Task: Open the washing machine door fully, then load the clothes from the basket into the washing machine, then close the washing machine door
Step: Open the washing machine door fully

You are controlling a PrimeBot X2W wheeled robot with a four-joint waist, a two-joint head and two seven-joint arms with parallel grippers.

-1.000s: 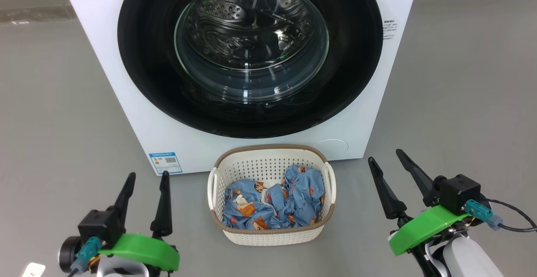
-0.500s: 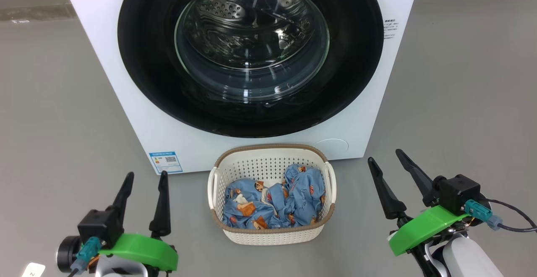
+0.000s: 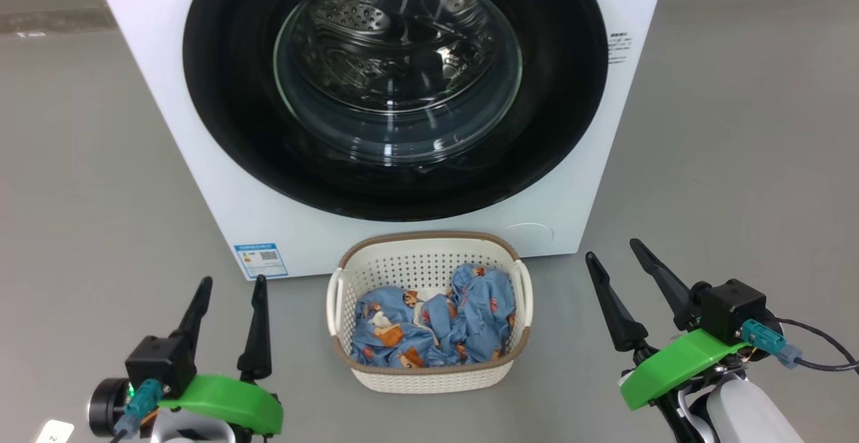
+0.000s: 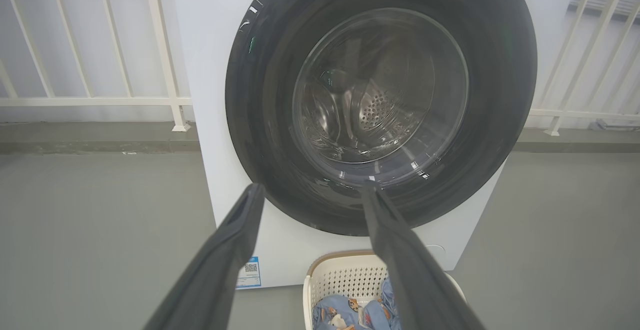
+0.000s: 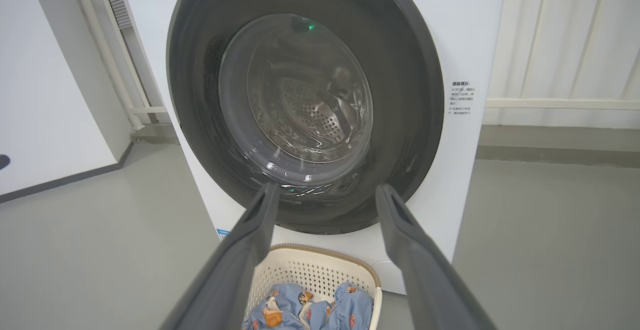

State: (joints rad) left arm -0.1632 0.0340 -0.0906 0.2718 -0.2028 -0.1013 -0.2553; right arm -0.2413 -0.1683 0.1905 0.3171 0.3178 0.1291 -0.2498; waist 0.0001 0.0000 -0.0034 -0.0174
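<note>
Grey floor (image 3: pixel 80 194), seen from the head: a white washer (image 3: pixel 228 215) with its round door (image 3: pixel 221 94) shut, and a basket (image 3: pixel 429 379) of blue clothes (image 3: pixel 470 309) just before it. Left claw (image 3: pixel 231 280) and right claw (image 3: pixel 611 248) flank the basket, both spread and empty. Left wrist: fingers (image 4: pixel 230 250) frame the door's lower rim, white railing (image 4: pixel 100 101) behind. Right wrist: spread fingers point at door and basket.

Faces the washer (image 3: pixel 221 215), door (image 3: pixel 228 94) shut against its front. Has the basket (image 3: pixel 429 381) on the floor (image 3: pixel 100 161) just before it, clothes (image 3: pixel 436 329) heaped inside. Holds left hand (image 3: pixel 232 280) and right hand (image 3: pixel 612 248) low on either side, spread wide, empty, apart from basket.
</note>
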